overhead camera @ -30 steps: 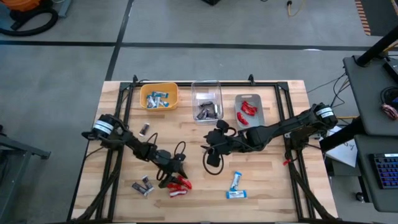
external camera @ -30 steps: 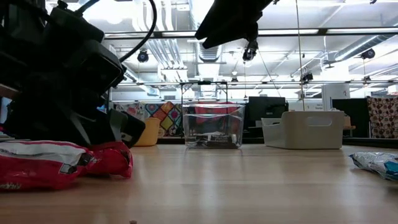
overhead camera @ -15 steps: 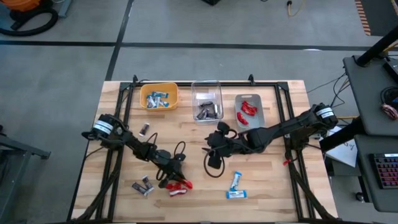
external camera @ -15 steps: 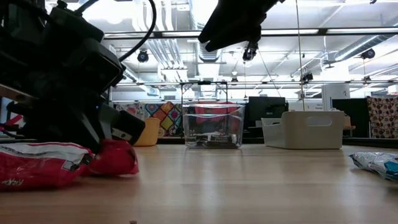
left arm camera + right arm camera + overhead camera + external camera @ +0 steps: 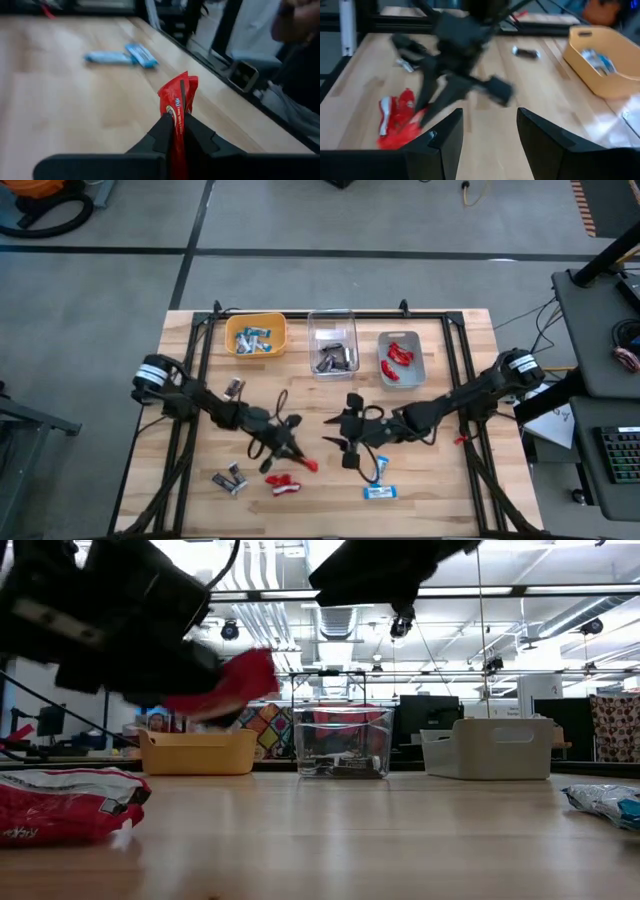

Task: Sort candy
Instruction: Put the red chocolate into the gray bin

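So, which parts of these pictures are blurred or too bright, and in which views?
Low view: the left gripper and its red candy are smeared by motion, and the ceiling lights behind glare white. Right wrist view: the left arm is blurred, as is the yellow bin. Left wrist view: the held candy is fairly sharp, but the blue-and-white candies behind are soft. High view: evenly lit and sharp.

- Three bins stand in a row at the far side of the desk (image 5: 450,480): the left bin (image 5: 256,336), the middle bin (image 5: 333,343), the right bin (image 5: 401,358).
- Each bin has candy inside.
- The left tool (image 5: 298,460) is above the desk centre, shut on one candy (image 5: 306,464).
- The right tool (image 5: 340,444) is just beside it, on its right.
- Two more candies lie on the desk before the left tool.
- Two candies (image 5: 378,480) lie before the right tool.
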Controlling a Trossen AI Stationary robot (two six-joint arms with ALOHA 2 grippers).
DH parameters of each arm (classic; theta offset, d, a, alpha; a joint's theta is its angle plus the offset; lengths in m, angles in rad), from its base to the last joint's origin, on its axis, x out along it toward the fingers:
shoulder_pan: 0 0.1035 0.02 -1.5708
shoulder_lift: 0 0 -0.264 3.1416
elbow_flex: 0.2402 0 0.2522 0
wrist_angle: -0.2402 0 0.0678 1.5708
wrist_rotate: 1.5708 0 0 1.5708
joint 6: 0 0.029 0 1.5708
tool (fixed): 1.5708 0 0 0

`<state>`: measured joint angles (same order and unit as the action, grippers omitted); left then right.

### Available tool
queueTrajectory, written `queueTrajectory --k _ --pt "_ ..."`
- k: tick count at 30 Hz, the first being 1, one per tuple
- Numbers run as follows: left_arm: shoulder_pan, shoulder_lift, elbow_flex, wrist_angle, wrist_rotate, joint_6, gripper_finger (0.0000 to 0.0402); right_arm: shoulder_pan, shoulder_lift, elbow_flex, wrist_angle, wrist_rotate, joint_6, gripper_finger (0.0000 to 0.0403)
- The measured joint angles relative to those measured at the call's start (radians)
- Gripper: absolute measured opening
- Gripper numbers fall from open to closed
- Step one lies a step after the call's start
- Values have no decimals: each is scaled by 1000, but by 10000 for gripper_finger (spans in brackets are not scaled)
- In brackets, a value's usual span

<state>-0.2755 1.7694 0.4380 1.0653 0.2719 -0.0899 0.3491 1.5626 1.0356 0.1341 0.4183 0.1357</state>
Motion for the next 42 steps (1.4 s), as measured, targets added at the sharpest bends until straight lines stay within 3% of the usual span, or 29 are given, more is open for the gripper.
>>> queueTrajectory --k 10,22,26,36,42 --pt "133 -146 5 -2 -19 20 12 13 103 -160 520 -1 -158 201" --pt "152 -182 4 -34 -27 30 12 2 134 -161 545 -6 -174 203" --pt "153 -182 4 -30 -28 29 12 2 135 -160 545 -6 -170 173" --pt "155 -182 4 -33 -33 25 12 2 135 -160 543 -7 -179 22" --pt "161 -182 4 -32 -29 10 33 2 130 -160 540 -7 -181 15"
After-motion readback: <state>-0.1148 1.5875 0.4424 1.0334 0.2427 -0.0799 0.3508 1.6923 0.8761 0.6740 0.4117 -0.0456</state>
